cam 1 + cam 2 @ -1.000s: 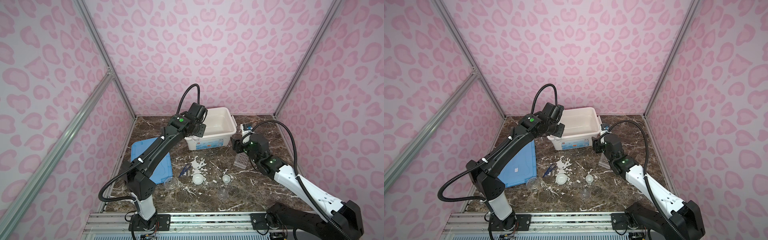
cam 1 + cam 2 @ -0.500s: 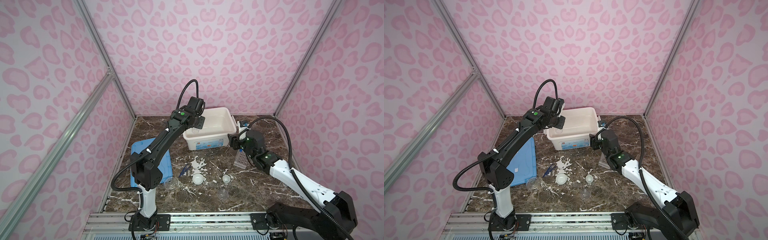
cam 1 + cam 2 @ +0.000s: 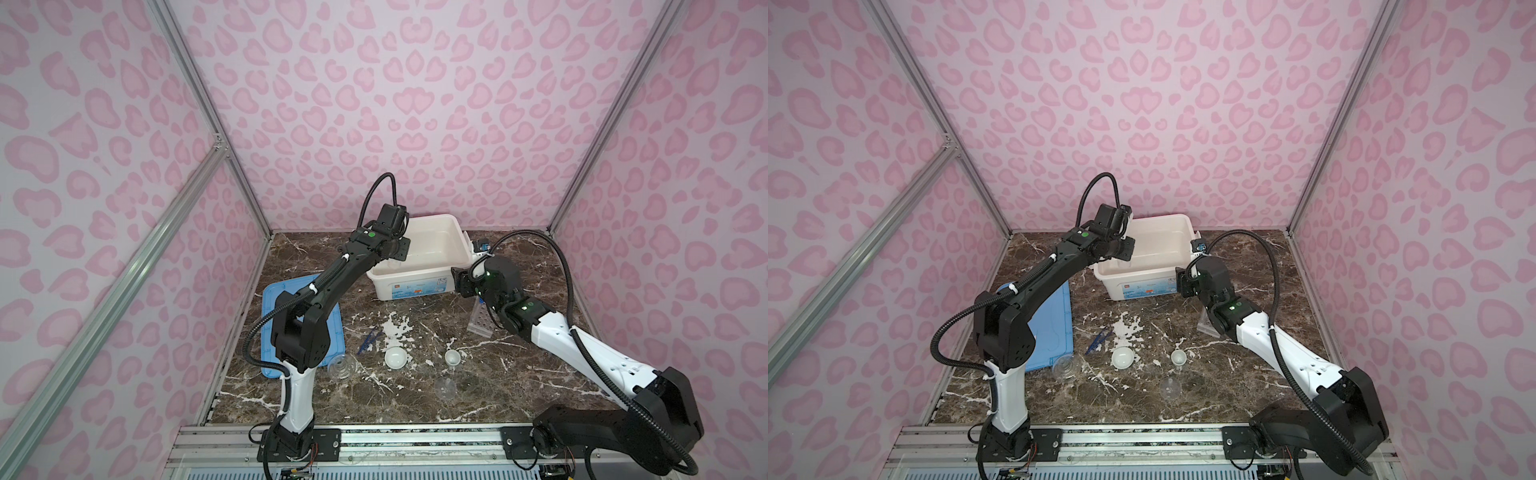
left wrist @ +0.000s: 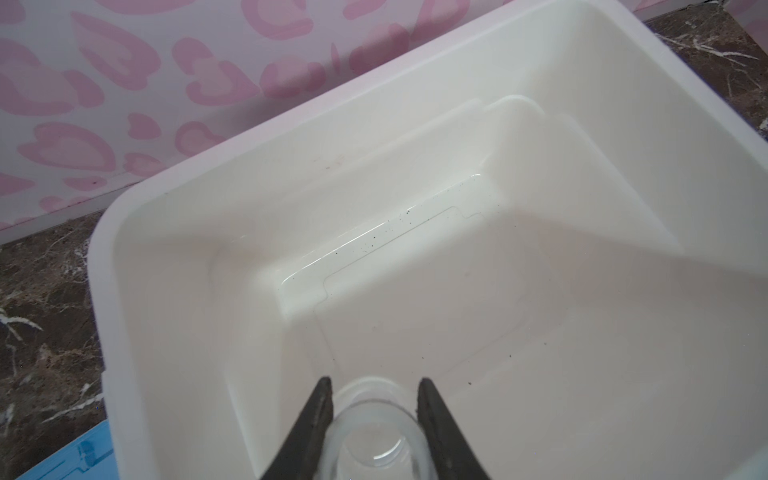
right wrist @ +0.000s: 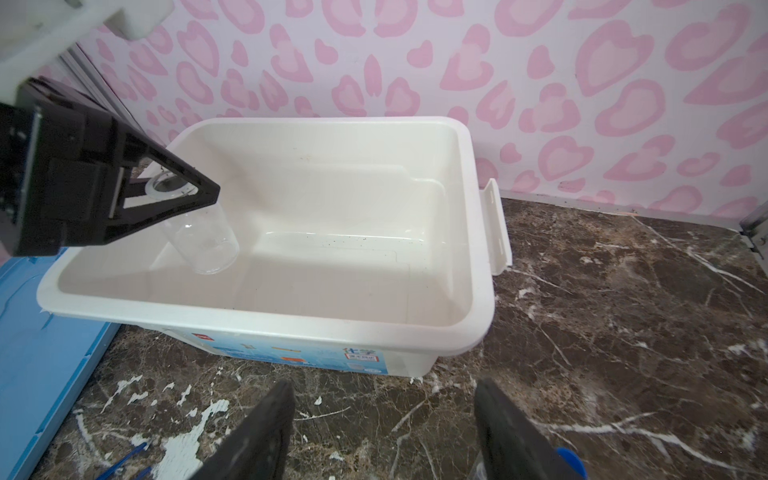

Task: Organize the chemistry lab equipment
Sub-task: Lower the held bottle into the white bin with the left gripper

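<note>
In both top views the left pincer (image 3: 395,258) is hanging over the white bin (image 3: 415,286), clenching something clear that we are barely making out. The right pincer (image 3: 1181,286) is waiting just outside the bin's front corner. Well in front of both pincers the tweezers (image 3: 368,340), two white bowls (image 3: 395,357) and two glass flasks (image 3: 341,368) are lying loose on the marble. The holed rack (image 3: 482,322) is lying beside the right arm.

In the left wrist view we are seeing the fingers grasping a clear beaker (image 4: 370,436), with bare bin floor below and ahead. We are judging the step as dropping this beaker off. The next move is calling for a gentle descent before releasing, since glass may tip or roll.

In the right wrist view the right pincer's fingers are standing spread and empty, with the bin straight ahead. Its front label (image 5: 291,353) is showing a small red mark and a blue strip, but the print is too small to read.
</note>
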Motion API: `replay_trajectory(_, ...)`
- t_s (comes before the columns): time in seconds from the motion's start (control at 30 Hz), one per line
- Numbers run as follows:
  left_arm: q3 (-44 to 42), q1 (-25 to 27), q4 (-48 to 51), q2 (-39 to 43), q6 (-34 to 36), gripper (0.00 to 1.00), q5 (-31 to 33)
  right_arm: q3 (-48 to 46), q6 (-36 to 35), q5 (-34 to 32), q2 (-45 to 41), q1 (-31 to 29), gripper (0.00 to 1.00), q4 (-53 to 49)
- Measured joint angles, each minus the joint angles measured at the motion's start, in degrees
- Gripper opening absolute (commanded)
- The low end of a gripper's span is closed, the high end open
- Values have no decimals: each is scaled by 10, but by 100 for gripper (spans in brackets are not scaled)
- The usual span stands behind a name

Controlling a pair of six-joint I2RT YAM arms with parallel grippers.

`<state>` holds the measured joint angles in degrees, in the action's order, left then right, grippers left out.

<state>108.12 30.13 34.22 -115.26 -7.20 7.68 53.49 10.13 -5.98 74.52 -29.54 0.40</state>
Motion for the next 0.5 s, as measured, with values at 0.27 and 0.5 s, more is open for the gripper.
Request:
replay_trajectory(0.27, -38, -7, -62, -5, -23, 30, -12, 11, 7, 5, 20, 0, 70, 15)
replay_trajectory(0.5, -74, -9, -93, -12, -42, 30, -15, 12, 8, 10, 21, 0, 70, 16)
